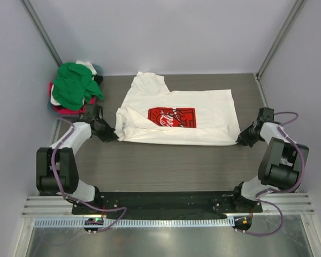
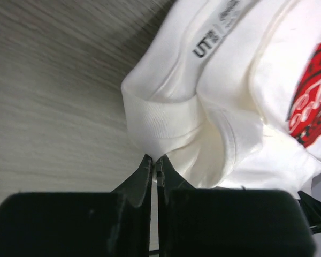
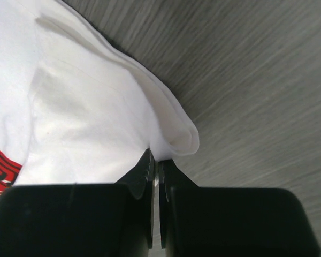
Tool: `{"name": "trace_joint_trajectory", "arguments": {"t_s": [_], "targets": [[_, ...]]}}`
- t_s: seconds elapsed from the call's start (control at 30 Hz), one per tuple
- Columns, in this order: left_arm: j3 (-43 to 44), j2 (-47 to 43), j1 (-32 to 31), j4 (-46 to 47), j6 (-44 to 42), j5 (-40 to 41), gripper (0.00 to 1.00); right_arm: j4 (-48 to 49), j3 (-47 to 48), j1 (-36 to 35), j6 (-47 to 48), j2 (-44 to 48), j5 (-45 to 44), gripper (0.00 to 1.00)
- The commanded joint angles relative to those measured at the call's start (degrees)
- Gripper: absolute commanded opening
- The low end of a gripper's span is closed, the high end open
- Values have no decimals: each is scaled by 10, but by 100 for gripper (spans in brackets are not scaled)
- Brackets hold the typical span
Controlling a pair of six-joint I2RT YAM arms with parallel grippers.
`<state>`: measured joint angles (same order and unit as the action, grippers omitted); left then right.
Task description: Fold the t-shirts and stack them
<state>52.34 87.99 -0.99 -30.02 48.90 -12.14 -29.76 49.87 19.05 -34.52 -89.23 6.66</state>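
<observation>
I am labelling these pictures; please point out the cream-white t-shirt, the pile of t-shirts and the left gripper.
cream-white t-shirt (image 1: 214, 110): top external view, plain cloth right of the print.
pile of t-shirts (image 1: 75, 85): top external view, green cloth on top.
left gripper (image 2: 156, 160): left wrist view, between its fingertips.

The white t-shirt (image 1: 203, 115) is soft, matt cloth; its collar (image 2: 160, 122) has fine ribs. The green t-shirt (image 1: 72, 85) at the upper left is soft cloth too. The table (image 1: 166, 166) looks like dull grey wood with streaky grain. The left hand (image 2: 156, 160) and right hand (image 3: 156, 162) are smooth black plastic.
</observation>
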Motion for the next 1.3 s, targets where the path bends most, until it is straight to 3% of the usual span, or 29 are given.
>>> {"name": "trace_joint_trajectory", "arguments": {"t_s": [0.0,0.23,0.33,0.37,0.4,0.43,0.5,0.63,0.77,0.87,0.9,1.1,1.27], "targets": [[-4,-81,7,-65,-4,24,0,-29,-9,18,-8,65,-45,1],[-121,-184,7,-91,24,-3,2,-49,-84,25,-36,129,-64,1],[-165,-228,36,-112,29,-3,19,-49,-114,28,-43,157,-56,2],[-171,-259,43,-120,32,-5,33,-49,-119,29,-43,162,-49,24],[-173,-272,46,-123,35,-15,43,-49,-122,29,-41,165,-44,37],[-167,-286,46,-128,36,-19,47,-50,-122,30,-40,172,-38,71],[-153,-320,46,-145,43,-22,56,-53,-120,29,-36,179,-24,81],[-146,-352,46,-152,38,-13,64,-60,-113,29,-31,203,-19,81],[-131,-353,42,-142,23,-10,58,-61,-94,27,-6,258,-10,81],[-98,-341,15,-121,25,10,55,-57,-72,13,-1,274,0,80],[-78,-332,-20,-112,27,13,54,-57,-67,7,-3,278,1,80],[-14,-186,-156,-57,65,50,54,-59,-32,-63,-18,274,-27,79],[-1,-88,-188,2,94,41,52,-60,-28,-105,-23,265,-34,79]]}}
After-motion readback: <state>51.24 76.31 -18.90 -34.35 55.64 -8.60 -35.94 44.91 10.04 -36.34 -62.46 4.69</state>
